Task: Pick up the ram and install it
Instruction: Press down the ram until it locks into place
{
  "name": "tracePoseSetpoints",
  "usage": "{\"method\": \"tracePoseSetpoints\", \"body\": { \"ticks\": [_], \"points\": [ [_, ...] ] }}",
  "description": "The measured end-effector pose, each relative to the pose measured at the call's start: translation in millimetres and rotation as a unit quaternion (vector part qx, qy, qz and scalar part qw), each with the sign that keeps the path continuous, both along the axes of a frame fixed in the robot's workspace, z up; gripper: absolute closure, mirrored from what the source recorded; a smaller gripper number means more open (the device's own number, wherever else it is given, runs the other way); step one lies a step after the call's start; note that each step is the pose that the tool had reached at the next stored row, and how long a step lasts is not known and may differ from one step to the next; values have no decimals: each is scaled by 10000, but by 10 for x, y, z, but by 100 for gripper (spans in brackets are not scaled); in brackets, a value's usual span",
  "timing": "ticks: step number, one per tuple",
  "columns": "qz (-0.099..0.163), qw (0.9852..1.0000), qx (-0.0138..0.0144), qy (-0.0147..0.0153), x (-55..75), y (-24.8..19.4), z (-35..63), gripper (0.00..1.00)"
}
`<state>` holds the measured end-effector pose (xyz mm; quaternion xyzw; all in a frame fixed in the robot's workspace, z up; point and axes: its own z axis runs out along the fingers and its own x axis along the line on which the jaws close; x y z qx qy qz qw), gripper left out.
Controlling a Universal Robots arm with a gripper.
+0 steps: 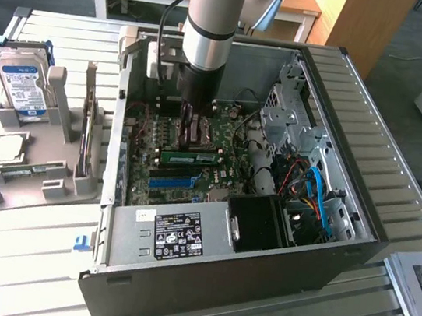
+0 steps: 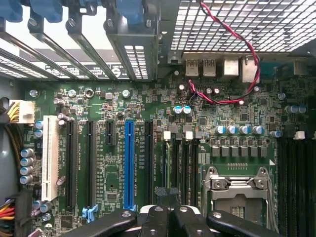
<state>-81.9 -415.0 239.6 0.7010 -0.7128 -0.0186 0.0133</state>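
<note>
The ram (image 1: 190, 156), a narrow green stick, lies along the motherboard inside the open computer case (image 1: 364, 187), level and seemingly seated in a slot. My gripper (image 1: 192, 133) hangs straight down over the board, its tips just above the ram; I cannot tell whether they touch it. In the wrist view the gripper (image 2: 168, 217) is shut, its black fingers (image 2: 154, 221) pressed together with nothing seen between them. They hover over the motherboard near the long blue slot (image 2: 129, 163) and the black slots beside it.
A blue-labelled hard drive (image 1: 21, 84) stands in a grey holder (image 1: 51, 175) at the exterior view's left. Inside the case are the blue slot (image 1: 172, 180), a power supply (image 1: 176, 236), a black fan box (image 1: 261, 224), cables and a drive cage (image 1: 292, 110). The processor socket (image 2: 237, 192) is nearby.
</note>
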Motion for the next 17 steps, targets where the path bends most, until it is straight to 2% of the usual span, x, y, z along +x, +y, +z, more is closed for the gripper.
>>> {"method": "tracePoseSetpoints", "body": {
  "ticks": [5, 17],
  "points": [
    [0, 10000, 0, 0, 0, 0, -41, 90],
    [0, 10000, -1, 1, 0, -1, -68, 90]
  ]
}}
